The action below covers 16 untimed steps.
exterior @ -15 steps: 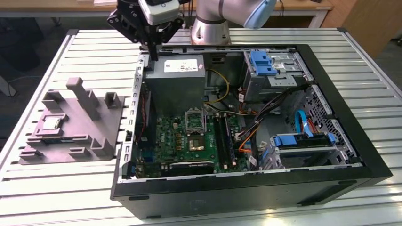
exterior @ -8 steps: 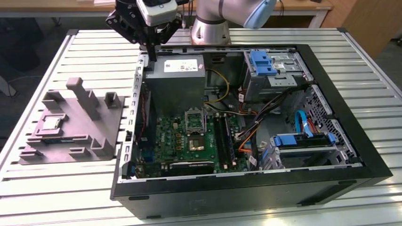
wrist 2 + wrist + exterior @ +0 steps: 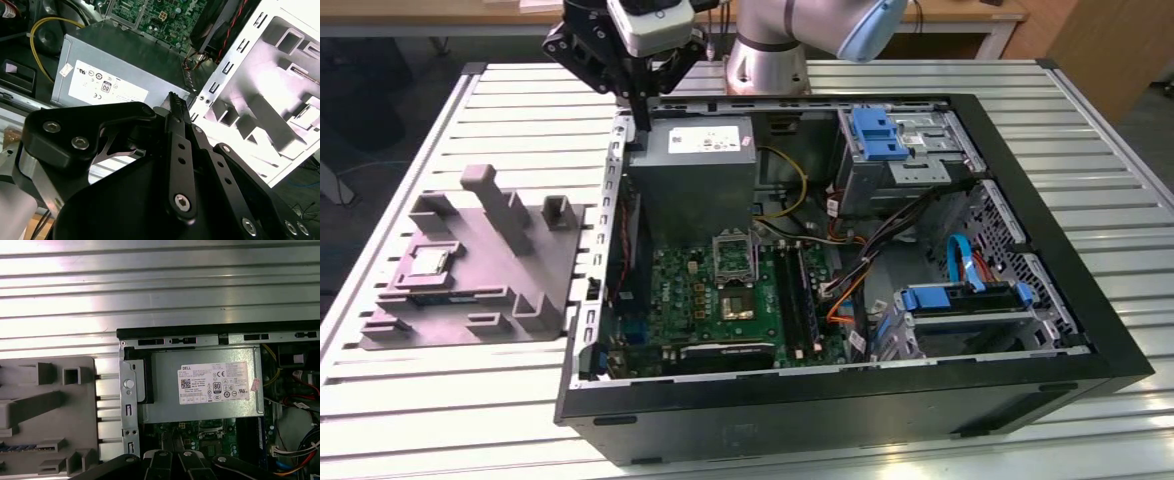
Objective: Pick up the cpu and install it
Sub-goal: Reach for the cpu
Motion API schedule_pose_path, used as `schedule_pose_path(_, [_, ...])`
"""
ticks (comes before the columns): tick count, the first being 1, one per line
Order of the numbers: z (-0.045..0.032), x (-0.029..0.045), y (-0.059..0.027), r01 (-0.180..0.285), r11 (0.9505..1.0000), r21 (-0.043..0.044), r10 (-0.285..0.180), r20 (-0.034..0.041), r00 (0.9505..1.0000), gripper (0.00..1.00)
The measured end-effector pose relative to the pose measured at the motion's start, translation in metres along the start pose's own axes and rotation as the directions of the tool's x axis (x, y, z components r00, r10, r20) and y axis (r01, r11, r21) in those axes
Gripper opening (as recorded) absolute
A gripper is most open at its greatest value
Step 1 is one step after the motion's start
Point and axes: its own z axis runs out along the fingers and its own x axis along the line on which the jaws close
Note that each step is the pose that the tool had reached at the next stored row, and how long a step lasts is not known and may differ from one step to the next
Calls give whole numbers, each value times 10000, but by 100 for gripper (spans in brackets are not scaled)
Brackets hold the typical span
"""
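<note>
A slatted metal table [image 3: 454, 400] carries everything. Most of it is taken by an open black computer case [image 3: 1067, 380] lying on its side, from the middle of the exterior view to the exterior view's right. The silver robot arm [image 3: 801, 40] enters at the top centre of that view, behind the case.

Inside the case, the grey power-supply box [image 3: 694, 170] sits in the upper left corner of the opening; its white label shows in both wrist views [image 3: 107, 87] [image 3: 215, 382]. On the table at the exterior view's left, just beside the case and apart from it, lies a grey moulded holder [image 3: 494, 300] with upright posts and recesses. The green board [image 3: 707, 300] fills the lower left of the case interior, below the power-supply box.

The black tool [image 3: 643, 88] hangs at the upper left of the exterior view, above the case's far rim and the power-supply box. In the second wrist view its fingers [image 3: 173, 107] are pressed together at the tips [image 3: 173, 100], with nothing between them.

The silvery socket frame [image 3: 734, 250] stands on the board near the middle of the case.

The cpu [image 3: 427, 262] lies flat in a recess on the left part of the holder, silvery top up, well apart from the tool and outside the case.
</note>
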Motion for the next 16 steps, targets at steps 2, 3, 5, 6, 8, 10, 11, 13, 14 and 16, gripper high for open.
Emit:
schedule_pose_path(2, [1,5,0,0,10000,0,0,0,10000,11])
schedule_pose_path(3, [2,8,-1,0,10000,0,0,0,10000,11])
schedule_pose_path(5, [3,13,-1,0,10000,1,0,0,10000,11])
schedule_pose_path(6, [4,16,-2,0,10000,0,0,0,10000,11])
schedule_pose_path(8, [5,22,-2,0,10000,1,0,-1,10000,11])
schedule_pose_path(10, [6,27,-2,0,10000,1,0,-1,10000,11])
schedule_pose_path(11, [7,30,-3,0,10000,0,0,0,10000,11])
schedule_pose_path(13, [8,34,-3,0,10000,1,0,0,10000,11])
schedule_pose_path(14, [8,36,-3,0,10000,1,0,0,10000,11])
schedule_pose_path(16, [9,40,-4,0,10000,1,0,0,10000,11])
